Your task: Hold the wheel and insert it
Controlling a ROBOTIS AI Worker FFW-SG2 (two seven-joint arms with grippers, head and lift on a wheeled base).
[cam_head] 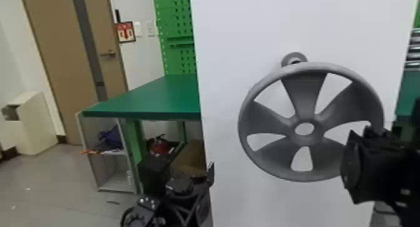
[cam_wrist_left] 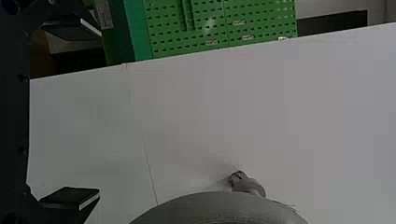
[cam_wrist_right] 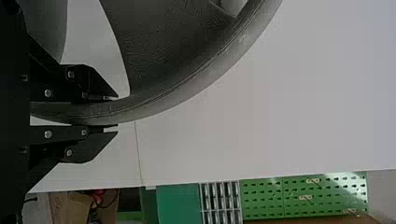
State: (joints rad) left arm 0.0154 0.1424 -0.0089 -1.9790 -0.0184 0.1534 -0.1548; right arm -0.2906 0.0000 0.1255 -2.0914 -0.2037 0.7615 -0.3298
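The grey five-spoked wheel (cam_head: 304,113) is upright before the white panel, with the round grey mount (cam_head: 293,58) just behind and above its top rim. My right gripper (cam_head: 359,142) is at the wheel's right rim. In the right wrist view the right gripper (cam_wrist_right: 112,112) is shut on the rim of the wheel (cam_wrist_right: 182,88), one finger on each side. My left gripper (cam_head: 203,176) is low, left of the wheel. The left wrist view shows the left gripper (cam_wrist_left: 88,116) open, nothing between its fingers, with the mount (cam_wrist_left: 252,185) beyond the edge of the wheel (cam_wrist_left: 224,207).
The white panel (cam_head: 243,29) stands behind the wheel. To the left are a green table (cam_head: 153,95), a green pegboard (cam_head: 178,20), a shelf with items under the table, a door (cam_head: 53,54) and a cream bin (cam_head: 37,123).
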